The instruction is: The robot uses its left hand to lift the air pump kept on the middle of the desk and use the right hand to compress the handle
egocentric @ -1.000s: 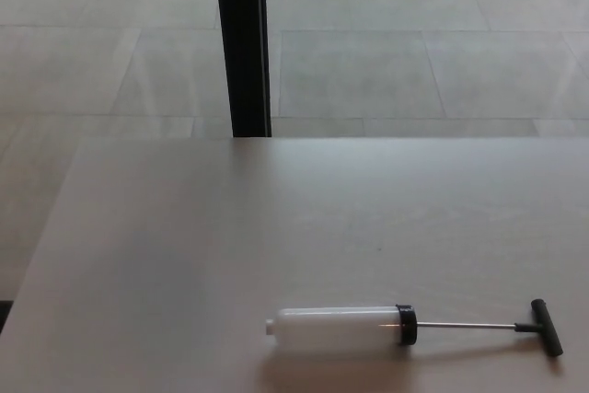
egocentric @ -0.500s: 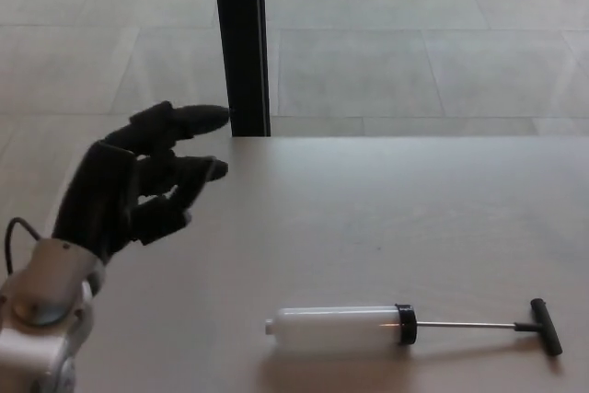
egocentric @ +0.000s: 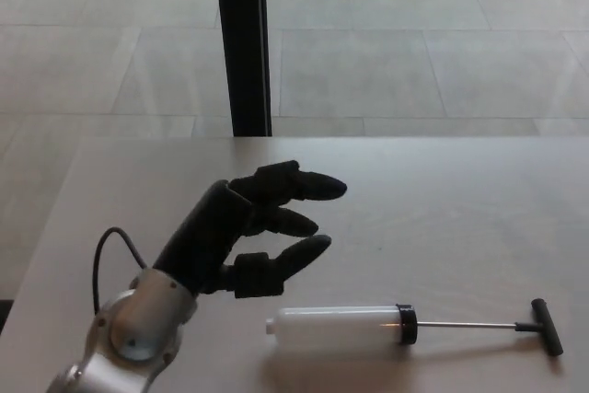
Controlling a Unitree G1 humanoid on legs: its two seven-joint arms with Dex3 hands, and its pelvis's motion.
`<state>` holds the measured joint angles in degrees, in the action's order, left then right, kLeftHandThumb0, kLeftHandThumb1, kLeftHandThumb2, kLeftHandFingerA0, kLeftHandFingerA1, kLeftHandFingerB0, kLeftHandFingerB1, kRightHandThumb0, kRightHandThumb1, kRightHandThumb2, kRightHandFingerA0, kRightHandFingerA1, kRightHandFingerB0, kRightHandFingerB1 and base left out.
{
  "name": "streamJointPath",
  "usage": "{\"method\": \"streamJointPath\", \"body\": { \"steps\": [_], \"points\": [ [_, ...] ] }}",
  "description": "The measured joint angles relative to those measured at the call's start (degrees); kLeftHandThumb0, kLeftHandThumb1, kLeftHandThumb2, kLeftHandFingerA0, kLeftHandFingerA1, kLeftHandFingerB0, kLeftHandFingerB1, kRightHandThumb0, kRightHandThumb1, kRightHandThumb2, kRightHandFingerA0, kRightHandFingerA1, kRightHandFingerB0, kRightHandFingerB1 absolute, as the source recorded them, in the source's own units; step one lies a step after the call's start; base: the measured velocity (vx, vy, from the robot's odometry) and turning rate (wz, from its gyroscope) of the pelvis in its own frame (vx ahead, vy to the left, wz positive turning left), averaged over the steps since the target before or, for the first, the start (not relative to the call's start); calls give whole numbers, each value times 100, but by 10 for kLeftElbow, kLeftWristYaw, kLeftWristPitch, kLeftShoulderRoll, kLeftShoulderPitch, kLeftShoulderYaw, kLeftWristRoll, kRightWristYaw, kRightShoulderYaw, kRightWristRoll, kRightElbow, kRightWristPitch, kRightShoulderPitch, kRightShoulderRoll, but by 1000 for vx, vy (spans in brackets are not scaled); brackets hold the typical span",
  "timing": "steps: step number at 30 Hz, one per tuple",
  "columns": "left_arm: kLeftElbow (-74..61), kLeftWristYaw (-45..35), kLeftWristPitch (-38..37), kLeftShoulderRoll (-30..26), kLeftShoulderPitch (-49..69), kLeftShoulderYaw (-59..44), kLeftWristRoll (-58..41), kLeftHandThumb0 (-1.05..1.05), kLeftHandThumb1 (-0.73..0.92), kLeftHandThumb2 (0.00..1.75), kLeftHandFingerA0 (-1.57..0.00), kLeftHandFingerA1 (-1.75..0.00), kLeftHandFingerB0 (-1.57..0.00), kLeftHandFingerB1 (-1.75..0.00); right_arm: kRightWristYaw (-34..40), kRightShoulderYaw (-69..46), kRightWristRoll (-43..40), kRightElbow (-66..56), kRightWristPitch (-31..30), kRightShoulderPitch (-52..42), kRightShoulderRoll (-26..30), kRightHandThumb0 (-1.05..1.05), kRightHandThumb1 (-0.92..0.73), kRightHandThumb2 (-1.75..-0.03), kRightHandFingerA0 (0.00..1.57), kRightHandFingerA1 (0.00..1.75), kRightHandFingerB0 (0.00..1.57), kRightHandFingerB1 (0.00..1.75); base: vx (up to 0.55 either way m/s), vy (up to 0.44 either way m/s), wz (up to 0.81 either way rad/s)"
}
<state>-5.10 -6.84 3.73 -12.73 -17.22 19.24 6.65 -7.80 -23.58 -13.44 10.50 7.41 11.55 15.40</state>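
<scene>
One hand on show, the left hand (egocentric: 247, 232): black fingers spread and empty, hovering above the desk (egocentric: 442, 209) just behind the nozzle end of the air pump (egocentric: 345, 327), not touching it. Pump lies flat near the desk's front edge, right of centre, white barrel to the left, thin rod drawn out rightward to the black T-handle (egocentric: 545, 327). Dark post (egocentric: 241, 43) stands beyond the far edge.

The pale beige, smooth rectangular worktop (egocentric: 442, 200) fills the lower part of the view. A black vertical post (egocentric: 243, 43) rises behind its far edge, left of centre. Beyond lies a floor of large light grey tiles (egocentric: 414, 52) with thin joints and a faint sheen.
</scene>
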Motion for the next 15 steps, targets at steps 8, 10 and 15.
{"method": "streamJointPath", "body": {
  "steps": [8, 10, 15],
  "points": [
    [-8, -1, 8, -28, -2, 58, 60, -40, 31, 102, -5, -55, 0, -50, 5, 0, 3, -5, 1, -3, -5, -56, -76, -63, 53, 53, 53, 42, 0, 0, 0],
    [-8, -1, 11, -34, -5, 74, 78, -105, 68, 112, -6, -38, -11, -43, 6, 0, 4, -6, 1, -3, -6, -59, -75, -63, 52, 54, 55, 43, 0, 0, 0],
    [-8, -1, 20, -44, -12, 106, 118, -104, 60, 107, 0, -33, -8, -41, 6, 1, 5, -8, 1, -3, -6, -59, -75, -63, 52, 54, 56, 43, 0, 0, 0]
  ]
}}
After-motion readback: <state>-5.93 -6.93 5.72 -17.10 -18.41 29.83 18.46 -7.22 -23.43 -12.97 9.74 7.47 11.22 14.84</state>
